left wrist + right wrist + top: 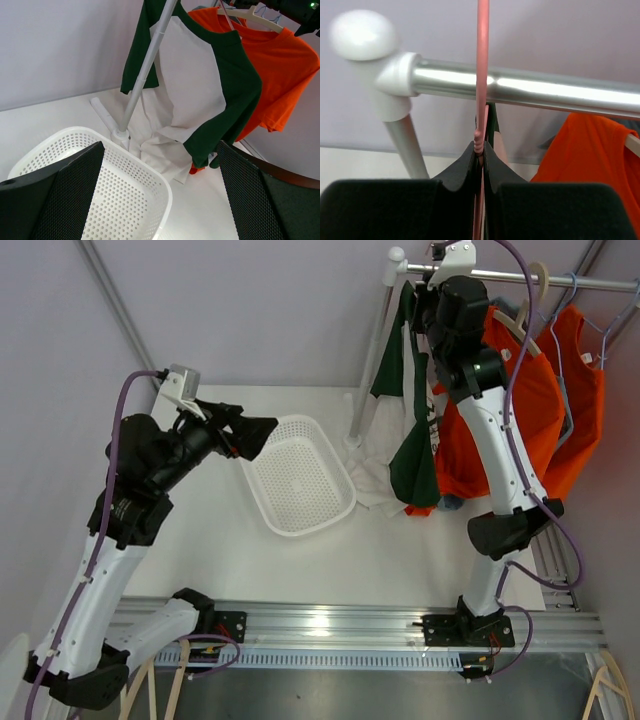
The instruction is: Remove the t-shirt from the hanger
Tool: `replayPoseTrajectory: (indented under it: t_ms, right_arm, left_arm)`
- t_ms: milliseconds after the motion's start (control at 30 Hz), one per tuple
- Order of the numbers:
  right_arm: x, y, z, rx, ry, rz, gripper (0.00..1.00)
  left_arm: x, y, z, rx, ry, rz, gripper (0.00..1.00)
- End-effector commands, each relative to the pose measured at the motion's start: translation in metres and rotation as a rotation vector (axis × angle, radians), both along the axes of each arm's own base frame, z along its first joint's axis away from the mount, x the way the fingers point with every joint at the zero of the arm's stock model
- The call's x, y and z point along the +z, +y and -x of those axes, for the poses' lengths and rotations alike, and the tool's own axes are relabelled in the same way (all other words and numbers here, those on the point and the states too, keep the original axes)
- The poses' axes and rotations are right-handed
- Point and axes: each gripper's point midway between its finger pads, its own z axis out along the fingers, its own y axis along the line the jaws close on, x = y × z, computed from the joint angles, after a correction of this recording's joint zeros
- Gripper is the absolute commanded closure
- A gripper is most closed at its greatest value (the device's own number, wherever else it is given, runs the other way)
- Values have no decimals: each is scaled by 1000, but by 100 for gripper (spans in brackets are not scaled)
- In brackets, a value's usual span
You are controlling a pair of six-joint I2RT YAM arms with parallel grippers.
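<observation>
We see right gripper (481, 150) clamped on pink hanger hook (482, 75) at the rail (545, 90). Green-white t-shirt (195, 95) hangs beneath, beside orange shirt (280, 75). Left gripper (160, 175) gapes wide above basket (75, 131).

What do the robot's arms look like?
The left arm and right arm are white with chunky black joints. A purple cable runs along each. The left gripper and right gripper are black, with two flat fingers.

Table (300, 575): basket (300, 531), rack base (356, 437), perhaps shirt hem (375, 488)
</observation>
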Motion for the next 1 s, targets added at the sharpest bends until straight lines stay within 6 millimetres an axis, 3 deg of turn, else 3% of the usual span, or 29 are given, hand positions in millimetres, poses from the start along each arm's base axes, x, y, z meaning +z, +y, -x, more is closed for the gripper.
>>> replayPoseTrajectory:
  t_ms: [0,33,67,167,300,467,600,667,700,733,767,967]
  right_arm:
    - [93,-26,52,-143,-245,-23,100]
    - [86,-27,54,-175,-229,2,100]
    - [102,-28,70,-180,-271,-17,100]
    - [114,-37,94,-207,-307,-26,100]
    - [116,-56,120,-287,-291,-75,100]
    - [73,-80,144,-467,-166,-162,100]
    - [29,-97,164,-688,-114,-277,100]
    - [18,-89,163,-719,-95,-280,100]
    - [17,-86,161,-723,-91,-287,100]
    - [16,-82,157,-744,-90,-308,100]
    - [17,-78,155,-732,-87,-308,100]
    - [35,-57,148,-661,-93,-359,100]
  left_arm:
    - [19,6,4,36,-68,-37,1]
    - [21,6,4,35,-77,-44,1]
    - [20,5,3,40,-74,-51,0]
    - [20,0,5,27,-91,-77,0]
    - [26,-6,9,7,-122,-101,1]
    - [35,-18,21,-49,-182,-122,1]
    - [28,-45,43,-149,-238,-156,1]
    - [29,-48,52,-158,-291,-170,1]
    - [16,-60,62,-205,-301,-197,1]
    - [16,-63,68,-220,-337,-212,0]
    - [23,-61,77,-231,-379,-193,1]
    - [-15,-99,116,-433,-451,-274,1]
